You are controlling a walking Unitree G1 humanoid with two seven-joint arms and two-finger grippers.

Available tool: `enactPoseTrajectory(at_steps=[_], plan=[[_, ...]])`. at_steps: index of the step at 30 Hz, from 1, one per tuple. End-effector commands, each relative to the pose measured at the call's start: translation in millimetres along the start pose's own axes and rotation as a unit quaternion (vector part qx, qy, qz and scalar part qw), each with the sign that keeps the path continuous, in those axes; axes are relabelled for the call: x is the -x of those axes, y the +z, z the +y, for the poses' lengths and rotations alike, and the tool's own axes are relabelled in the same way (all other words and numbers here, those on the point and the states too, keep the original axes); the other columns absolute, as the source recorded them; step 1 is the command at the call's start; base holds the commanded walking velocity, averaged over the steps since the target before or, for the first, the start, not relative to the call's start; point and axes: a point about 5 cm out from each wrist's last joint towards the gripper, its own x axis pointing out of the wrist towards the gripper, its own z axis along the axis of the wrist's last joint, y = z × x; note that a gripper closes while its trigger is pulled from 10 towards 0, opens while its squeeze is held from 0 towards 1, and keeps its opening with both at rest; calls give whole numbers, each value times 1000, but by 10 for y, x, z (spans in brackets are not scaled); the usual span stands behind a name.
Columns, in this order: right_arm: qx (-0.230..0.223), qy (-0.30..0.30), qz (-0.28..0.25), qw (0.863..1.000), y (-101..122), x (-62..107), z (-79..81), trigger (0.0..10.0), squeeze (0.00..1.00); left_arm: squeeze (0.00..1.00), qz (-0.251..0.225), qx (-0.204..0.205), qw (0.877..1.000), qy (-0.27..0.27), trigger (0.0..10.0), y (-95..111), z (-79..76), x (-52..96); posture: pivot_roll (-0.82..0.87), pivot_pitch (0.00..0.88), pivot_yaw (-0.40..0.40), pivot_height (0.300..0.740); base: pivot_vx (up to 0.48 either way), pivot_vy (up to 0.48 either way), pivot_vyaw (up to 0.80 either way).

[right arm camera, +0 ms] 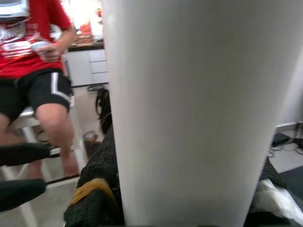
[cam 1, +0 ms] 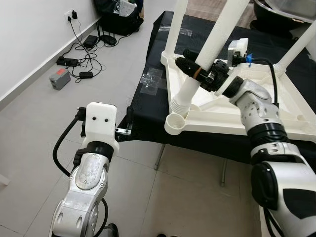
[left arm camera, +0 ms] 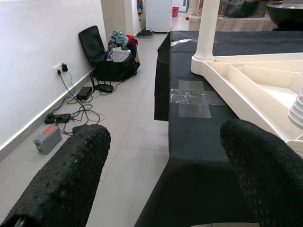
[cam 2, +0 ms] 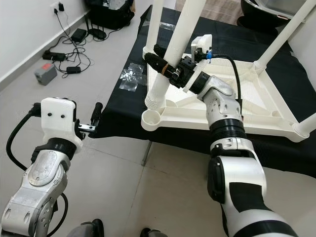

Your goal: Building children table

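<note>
- Grey floor tiles (cam 1: 123, 89) surround a low table draped in a black cloth (cam 1: 148, 106), with a white wall on my left; cables and a power strip (cam 1: 69, 61) lie along the skirting, and an open black bag (left arm camera: 106, 59) stands further back.
- On the cloth lies the white children's table top (cam 1: 276, 106), turned underside up so that its ribs and corner sockets face me and the legs can be pushed in from above.
- Fitted legs stand in the far corners, one at the far left (left arm camera: 207, 28) and another at the right (cam 1: 298, 49).
- My right gripper (cam 1: 200, 69) is clenched around the loose white table leg (cam 1: 217, 32), gripping it low down, just above the ribbed end (cam 1: 181, 101); I judge this low grip gives control over where the tip goes.
- That leg is tilted, its ribbed end resting just beside the open near-left corner socket (cam 1: 176, 123) and not yet seated in it.
- In the right wrist view the leg (right arm camera: 189, 109) runs between my black fingers (right arm camera: 94, 198); behind it a person in a red shirt (right arm camera: 28, 42) sits on a stool.
- My left gripper (cam 1: 129, 118) hovers at the edge of the cloth with its fingers (left arm camera: 66, 175) spread and nothing between them, apparently waiting to steady the top.
- Judged step: bring the leg upright over the socket, then press down.
</note>
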Motion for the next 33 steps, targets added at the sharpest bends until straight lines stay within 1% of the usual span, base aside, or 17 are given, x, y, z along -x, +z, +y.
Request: enactPoseTrajectory(at_steps=[1,3,6,7,14,19,25,26,30,33], plan=[[4,14,11,1000,-35,39,19,10000,0,0,2,-2,1000,-6,10000,9,-26,25,137,236,-132,740,0,0,0],[13,38,48,998,-147,54,72,10000,0,0,1,-4,1000,-8,10000,16,-27,20,144,234,-131,740,0,0,0],[17,45,59,997,-181,62,86,10000,0,0,1,-5,1000,-9,10000,18,-26,19,144,234,-131,740,0,0,0],[23,40,75,996,-243,63,92,10000,0,0,2,-6,1000,-9,10000,20,-17,19,139,232,-125,740,0,0,0],[28,23,63,997,-242,15,80,10000,0,0,0,-6,1000,-13,10000,28,-29,0,144,234,-124,740,0,0,0],[27,26,56,998,-210,-2,76,10000,0,0,1,-6,1000,-13,10000,30,-26,0,146,237,-127,740,0,0,0],[39,14,60,997,-206,-18,54,10000,0,0,2,-7,1000,-12,10000,32,-17,8,149,241,-128,740,0,0,0],[52,0,60,997,-208,-29,44,10000,0,0,3,-7,1000,-12,10000,30,-18,9,149,242,-128,740,0,0,0],[45,-3,58,997,-214,-42,40,10000,0,0,4,-7,1000,-13,10000,27,-24,12,150,243,-125,740,0,0,0],[40,10,69,997,-250,-33,59,10000,0,0,4,-7,1000,-14,10000,23,-26,13,147,243,-126,740,0,0,0]])
